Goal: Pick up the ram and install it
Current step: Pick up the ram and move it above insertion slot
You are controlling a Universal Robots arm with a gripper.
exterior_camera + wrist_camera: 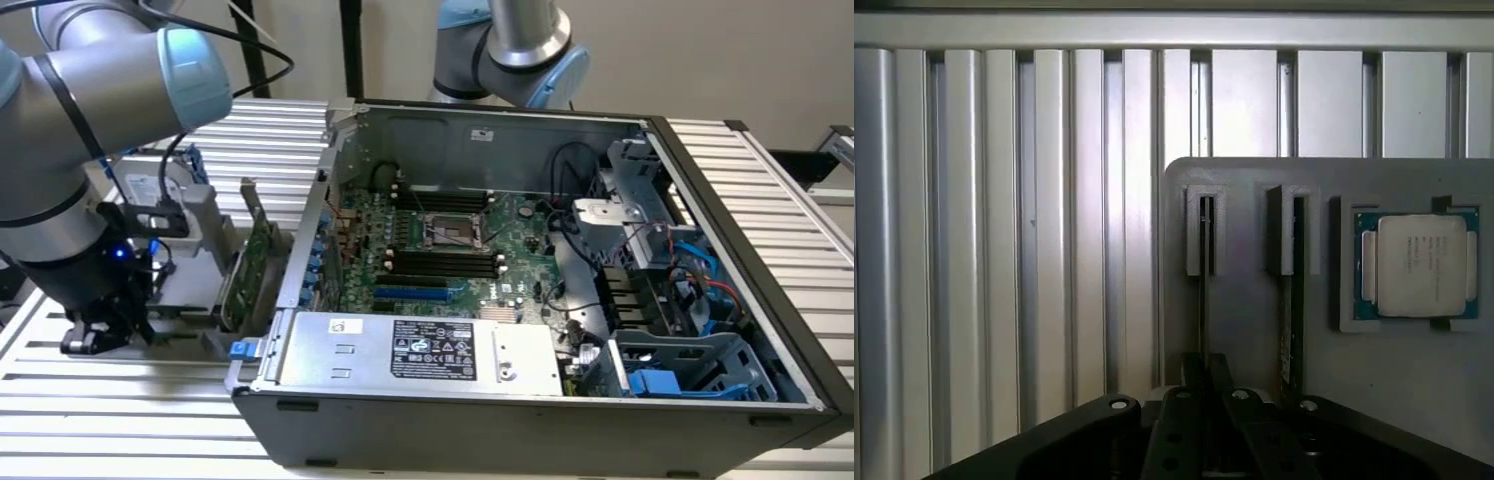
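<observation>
So right now the gripper (1205,372) hangs low over the gray holder (1244,330) on the slatted counter (1004,250), at the exterior view's left, well apart from the open PC case (534,420). The ram (1205,290) stands on its thin edge in one of the holder's two narrow slots, the one farther from the CPU (1414,265). My guess is it's parked upright like that so the top edge sticks out and can be grabbed from above. The gripper is lined up right along that edge, with the stick running straight under its middle. It's clamped on now, not just spread around it. A second stick (1291,300) sits in the neighbouring slot, untouched. Over in the case, the black memory slots (434,262) on the motherboard look bare, so nothing is installed yet. The tall green expansion card (254,265) stands between holder and case.
</observation>
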